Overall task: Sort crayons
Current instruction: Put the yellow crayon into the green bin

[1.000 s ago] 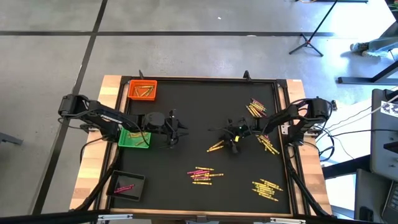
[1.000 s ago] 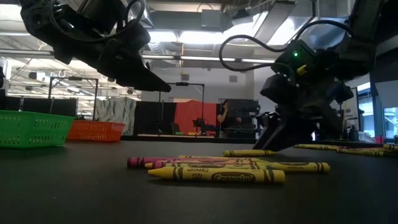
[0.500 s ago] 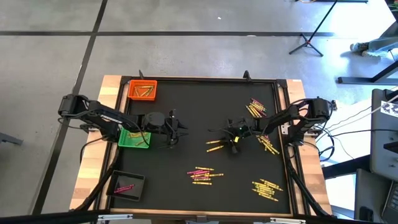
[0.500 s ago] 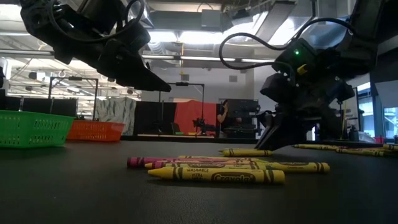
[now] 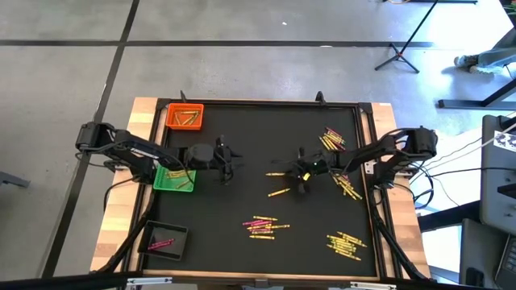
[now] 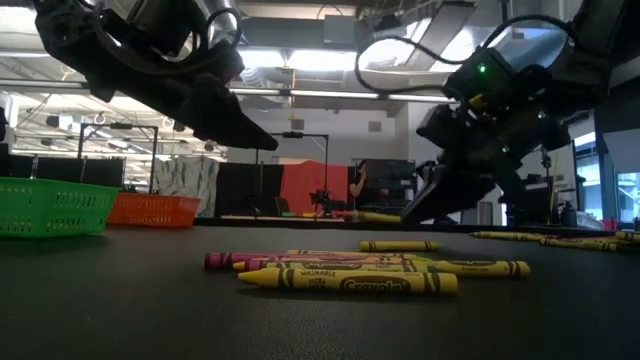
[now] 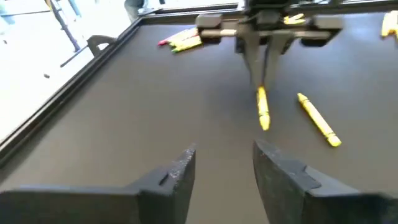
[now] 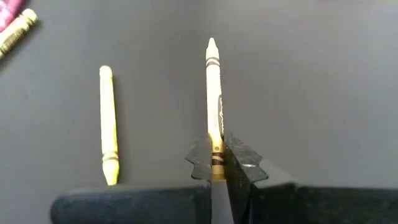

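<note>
So the right gripper [image 5: 297, 171] is near the middle of the black table [image 5: 242, 145], pinched tight on a yellow crayon [image 8: 214, 106]. The wrist view shows it best: the two fingers squeeze the back end and the rest of the stick pokes straight out in front. From the low view it's clearly lifted off the mat, hanging in the air. A second yellow crayon [image 5: 279, 192] lies loose on the mat just beside it, not touched.

The left gripper [image 5: 229, 158] hovers over the table left of centre, near the green tray [image 5: 174, 180], fingers [image 7: 178, 176] spread apart with nothing between them.

Rest of the crayons are all over the place:
- a mixed pink and yellow pile [image 5: 262, 226] toward the front middle
- a yellow bunch [image 5: 345, 244] at the front right
- another scatter [image 5: 333, 139] along the right side, further back

The orange tray [image 5: 185, 117] at the back left has a few gold-ish sticks in it, the black tray [image 5: 164, 239] at the front left holds pink ones, and the green one has some yellow in it, partly hidden by the left arm.
</note>
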Controlling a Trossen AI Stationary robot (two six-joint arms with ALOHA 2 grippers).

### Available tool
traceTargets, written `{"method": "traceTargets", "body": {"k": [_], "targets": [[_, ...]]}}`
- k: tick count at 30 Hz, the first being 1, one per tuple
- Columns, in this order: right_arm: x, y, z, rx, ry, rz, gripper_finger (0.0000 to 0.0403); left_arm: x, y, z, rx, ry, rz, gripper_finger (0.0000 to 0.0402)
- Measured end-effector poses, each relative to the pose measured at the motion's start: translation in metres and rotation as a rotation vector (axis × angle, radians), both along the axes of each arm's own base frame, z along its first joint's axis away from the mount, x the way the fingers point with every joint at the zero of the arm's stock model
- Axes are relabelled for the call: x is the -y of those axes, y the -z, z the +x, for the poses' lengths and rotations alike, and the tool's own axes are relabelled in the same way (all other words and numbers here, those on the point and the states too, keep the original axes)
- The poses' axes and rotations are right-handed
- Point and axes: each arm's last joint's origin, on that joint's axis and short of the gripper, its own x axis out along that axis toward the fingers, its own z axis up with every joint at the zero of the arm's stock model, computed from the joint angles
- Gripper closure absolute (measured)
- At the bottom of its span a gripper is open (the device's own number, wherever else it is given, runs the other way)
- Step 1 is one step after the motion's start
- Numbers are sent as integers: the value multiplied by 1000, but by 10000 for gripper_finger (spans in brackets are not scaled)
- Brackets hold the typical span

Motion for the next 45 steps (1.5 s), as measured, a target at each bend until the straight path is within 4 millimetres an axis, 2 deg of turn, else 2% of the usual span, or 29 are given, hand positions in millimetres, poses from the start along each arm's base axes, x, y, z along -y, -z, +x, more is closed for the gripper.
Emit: {"method": "traceTargets", "body": {"k": [5,10,15,19,27,32,39,45], "targets": [[0,-16,-1,72,-2,-9,395,0,1,0,-9,3,-2,228],[0,-31,-2,142,-6,-31,388,2,8,-11,128,67,1,226],[1,-39,4,252,-20,-79,391,-6,16,-29,217,22,19,226],[1,-44,11,381,-34,-111,390,-10,18,-26,253,17,26,226],[2,-46,21,557,-45,-158,387,-12,23,3,274,82,66,226],[1,-46,22,577,-74,-154,387,-13,23,23,354,113,73,226],[-2,-45,22,583,-110,-140,387,-8,20,53,402,258,45,226],[-2,-46,22,583,-104,-144,386,-6,10,65,446,307,52,226]]}}
